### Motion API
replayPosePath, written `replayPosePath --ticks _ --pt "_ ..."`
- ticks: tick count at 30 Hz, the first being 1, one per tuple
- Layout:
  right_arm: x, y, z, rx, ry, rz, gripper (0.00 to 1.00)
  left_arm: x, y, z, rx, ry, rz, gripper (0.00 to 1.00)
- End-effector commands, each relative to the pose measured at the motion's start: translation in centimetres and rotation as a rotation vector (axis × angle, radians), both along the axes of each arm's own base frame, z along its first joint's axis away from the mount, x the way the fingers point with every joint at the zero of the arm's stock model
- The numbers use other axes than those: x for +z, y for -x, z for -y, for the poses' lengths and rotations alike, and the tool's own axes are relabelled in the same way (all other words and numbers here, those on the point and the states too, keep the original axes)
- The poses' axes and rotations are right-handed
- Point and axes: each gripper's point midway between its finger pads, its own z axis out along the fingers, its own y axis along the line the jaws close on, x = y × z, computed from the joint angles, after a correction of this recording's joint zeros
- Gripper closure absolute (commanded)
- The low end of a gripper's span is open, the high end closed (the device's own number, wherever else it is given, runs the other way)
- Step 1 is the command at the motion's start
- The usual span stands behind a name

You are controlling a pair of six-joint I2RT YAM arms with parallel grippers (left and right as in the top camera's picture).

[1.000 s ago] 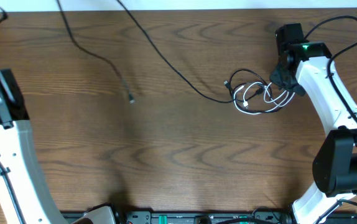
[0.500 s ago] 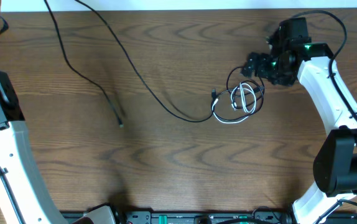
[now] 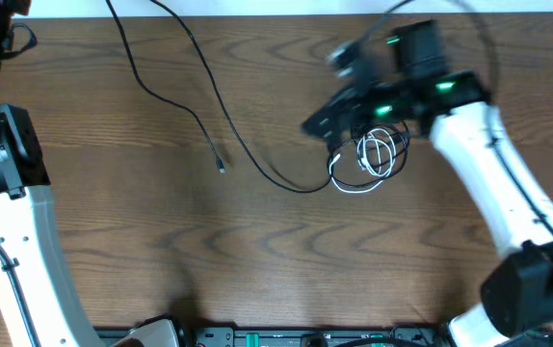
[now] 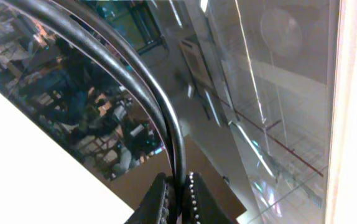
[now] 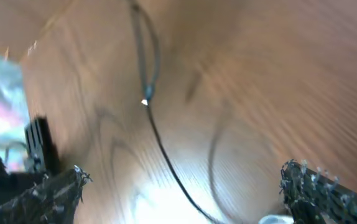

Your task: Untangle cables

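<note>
I can read no text, label, brand or number anywhere on my three camera feeds.

Brown table carries black cables; white cable (bunched).

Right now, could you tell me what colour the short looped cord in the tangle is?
The short cord is white; the overhead view shows it best.
</note>
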Motion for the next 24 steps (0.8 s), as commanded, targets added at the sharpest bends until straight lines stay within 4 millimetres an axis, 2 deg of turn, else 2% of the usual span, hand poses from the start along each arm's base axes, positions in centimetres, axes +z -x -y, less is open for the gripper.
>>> replayPosePath --ticks 1,5,8,10,12,15,16,17,19,21,23,24 --pt "-3.3 0.6 -4.0 0.08 0.05 0.015 0.01 1.2 1.3 1.3 -0.049 -0.035 0.032 0.93" --pt "-5.8 -0.6 -7.0 -0.014 0.072 -0.022 0.01 1.1 1.4 1.9 -0.079 -0.048 0.028 0.92" --pt "-6.8 -0.4 -8.9 0.016 0.055 -0.009 0.01 1.0 1.5 2.1 -0.091 -0.053 0.026 0.93" --pt "-8.2 0.3 -10.3 0.047 0.063 -0.02 0.01 1.0 1.5 2.2 -0.096 -0.056 0.026 0.93" --pt "-10.1 1.4 -11.4 0.077 0.087 -0.052 0.06 0.9 1.5 2.2 -0.099 -0.056 0.021 0.93" --pt "-11.9 2.2 -12.2 0.083 0.105 -0.1 0.32 0.5 1.3 2.2 -0.1 -0.049 0.004 0.93" --pt "-12.2 2.4 -12.4 0.081 0.106 -0.111 0.49 0.3 1.2 2.1 -0.1 -0.047 -0.004 0.93" --pt "-12.2 2.4 -12.5 0.078 0.104 -0.114 0.58 0.2 1.1 2.1 -0.1 -0.044 -0.013 0.93" --pt "-12.0 2.2 -12.6 0.066 0.095 -0.114 0.97 -0.1 1.0 2.1 -0.099 -0.041 -0.027 0.93" --pt "-11.2 1.5 -12.6 0.025 0.073 -0.121 0.99 -0.6 0.8 2.0 -0.097 -0.039 -0.049 0.93" --pt "-9.4 0.5 -12.6 -0.021 0.036 -0.122 0.99 -1.2 0.6 1.9 -0.084 -0.068 -0.062 0.93" --pt "-7.8 -0.1 -12.4 -0.043 0.012 -0.111 0.99 -1.5 0.5 1.9 -0.077 -0.084 -0.07 0.93"
